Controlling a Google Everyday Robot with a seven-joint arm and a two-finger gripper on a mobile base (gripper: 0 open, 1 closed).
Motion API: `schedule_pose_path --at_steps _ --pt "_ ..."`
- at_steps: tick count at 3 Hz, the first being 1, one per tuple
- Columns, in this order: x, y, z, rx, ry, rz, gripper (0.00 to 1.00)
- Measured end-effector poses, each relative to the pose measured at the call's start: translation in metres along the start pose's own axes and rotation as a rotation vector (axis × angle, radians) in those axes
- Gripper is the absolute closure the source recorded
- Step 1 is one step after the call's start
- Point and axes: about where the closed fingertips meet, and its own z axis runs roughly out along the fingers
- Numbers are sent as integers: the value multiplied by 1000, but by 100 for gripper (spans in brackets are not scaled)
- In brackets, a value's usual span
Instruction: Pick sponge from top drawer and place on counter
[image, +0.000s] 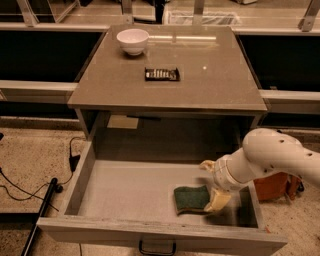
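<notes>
The dark green sponge (190, 199) lies flat on the pale floor of the pulled-out top drawer (80, 176), near its front right. The glossy grey-brown counter (210, 85) sits above. The gripper (213, 183) reaches into the drawer, fingers spread, one touching the sponge's right edge.

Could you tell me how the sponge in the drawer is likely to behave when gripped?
The sponge looks thin and wavy-edged, so it will probably squash rather than stay stiff. Lying flat on the top drawer floor, it should not roll. The open gripper beside its right edge may nudge it.
</notes>
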Motion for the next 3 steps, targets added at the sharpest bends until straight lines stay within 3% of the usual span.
schedule_pose_path --at_steps 1,2,3 --pt "4 3 23 -19 -20 -12 31" --pt "1 4 27 -27 -45 -13 49" --pt "-12 1 15 -33 -154 -4 72"
